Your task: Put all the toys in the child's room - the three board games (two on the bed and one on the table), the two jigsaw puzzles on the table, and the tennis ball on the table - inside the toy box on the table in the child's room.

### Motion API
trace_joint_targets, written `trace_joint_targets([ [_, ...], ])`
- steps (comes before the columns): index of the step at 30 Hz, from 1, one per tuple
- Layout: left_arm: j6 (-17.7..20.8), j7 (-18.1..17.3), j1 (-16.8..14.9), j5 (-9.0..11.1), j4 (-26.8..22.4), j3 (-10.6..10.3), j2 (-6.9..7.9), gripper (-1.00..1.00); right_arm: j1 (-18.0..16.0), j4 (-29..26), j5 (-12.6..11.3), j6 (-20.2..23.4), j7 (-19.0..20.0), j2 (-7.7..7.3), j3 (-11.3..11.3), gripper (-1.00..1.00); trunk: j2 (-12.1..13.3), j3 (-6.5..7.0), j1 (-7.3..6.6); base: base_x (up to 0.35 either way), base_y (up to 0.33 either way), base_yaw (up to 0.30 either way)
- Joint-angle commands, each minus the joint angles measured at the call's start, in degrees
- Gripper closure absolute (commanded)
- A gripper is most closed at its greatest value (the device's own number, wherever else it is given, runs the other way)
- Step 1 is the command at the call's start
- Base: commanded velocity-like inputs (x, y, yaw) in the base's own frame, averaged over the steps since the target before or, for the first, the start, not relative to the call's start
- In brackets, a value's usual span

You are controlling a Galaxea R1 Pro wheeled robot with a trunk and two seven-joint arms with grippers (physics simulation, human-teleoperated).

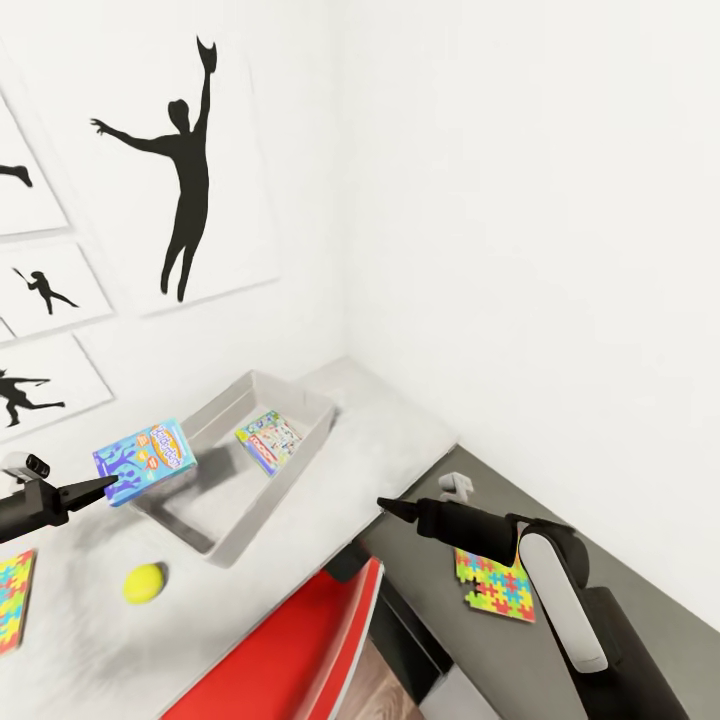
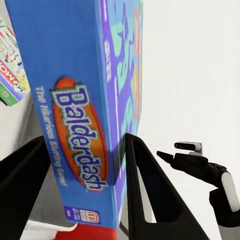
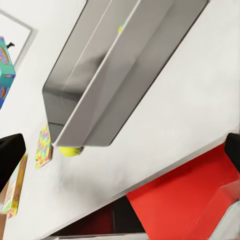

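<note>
l gripper (image 1: 108,486) clenched on the blue balderdash box (image 1: 145,461), fingers (image 2: 150,190) either side of its lower edge in l wrist view. box is held in the air, tilted, hanging over the near-left rim of the toy box (image 1: 290,478) and partly over the tray floor just ahead of the fingertips. a second game box (image 1: 268,441), monopoly by its print, lies flat inside the tray, further out from the l gripper toward the far wall.

toy box sits diagonal on the light grey table (image 1: 400,440), far end close to the room corner, white walls tight behind and to the side, so little room past it. baseball-player silhouette pictures (image 1: 185,160) on the wall behind the l arm.

tennis ball (image 1: 144,583) on the tabletop below and just right of the l gripper, near the tray's near corner, not touching it. one jigsaw puzzle (image 1: 14,598) flat at the table's left part, under the l arm. red chair back (image 1: 300,650) butts up to the table's front edge btw the arms.

r gripper (image 1: 384,506) hangs over the step btw the light top and the lower dark grey section (image 1: 560,480), well apart from the tray; can't tell if its jaws are parted. second jigsaw puzzle (image 1: 496,586) lies flat on the dark section just below the r forearm.
</note>
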Motion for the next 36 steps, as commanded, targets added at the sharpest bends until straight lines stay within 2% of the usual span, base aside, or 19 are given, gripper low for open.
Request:
trace_joint_targets([
  [1, 0.6, -0.2, 0.0, 0.0, 0.0, 0.0, 0.01, 1.0, -0.1, 0.0, 0.4, 0.1, 0.4, -0.03, 0.0, -1.0, -0.1, -0.11, 0.05, 0.128, 0.043, 0.0],
  [18, 0.7, -0.2, 0.0, -0.1, 0.0, 0.0, -0.05, 1.0, -0.1, 0.0, 0.4, 0.1, 0.5, -0.03, -0.1, -1.0, -0.1, -0.11, 0.05, 0.013, 0.004, 0.0],
  [24, 1.0, -0.2, -0.4, -0.6, 0.0, -0.2, -0.55, 1.0, -0.1, 0.0, 0.4, 0.1, 0.5, -0.03, -0.1, -1.0, -0.1, -0.11, 0.05, 0.0, 0.0, 0.0],
  [26, 1.5, -0.2, -0.9, -0.6, -0.3, -0.3, -0.66, 1.0, -0.1, 0.0, 0.4, 0.1, 0.5, -0.03, -0.3, -1.0, -0.1, -0.11, 0.05, 0.0, 0.0, 0.0],
  [30, 5.8, -0.2, -4.0, -1.4, -1.1, -0.7, -0.92, 1.0, 0.0, 0.0, 0.4, 0.1, 0.6, -0.15, -0.6, -1.0, -0.1, -0.11, 0.05, 0.0, 0.0, 0.0],
  [32, 6.7, 2.3, -5.8, -2.3, -1.3, -0.7, -1.27, 1.0, 0.1, 0.0, 0.4, 0.1, 0.7, -0.25, -0.8, -1.0, -0.1, -0.11, 0.05, 0.0, 0.0, 0.0],
  [35, 7.7, 8.9, -8.7, -2.9, -1.3, -0.8, -2.81, 1.0, 0.1, 0.0, 0.4, 0.1, 1.0, -0.32, -1.1, -1.0, -0.1, -0.11, 0.05, 0.0, 0.0, 0.0],
  [36, 7.9, 10.1, -9.2, -3.0, -1.3, -0.8, -3.24, 1.0, 0.2, 0.0, 0.4, 0.1, 1.2, -0.32, -1.1, -1.0, -0.1, -0.11, 0.05, 0.0, 0.0, 0.0],
])
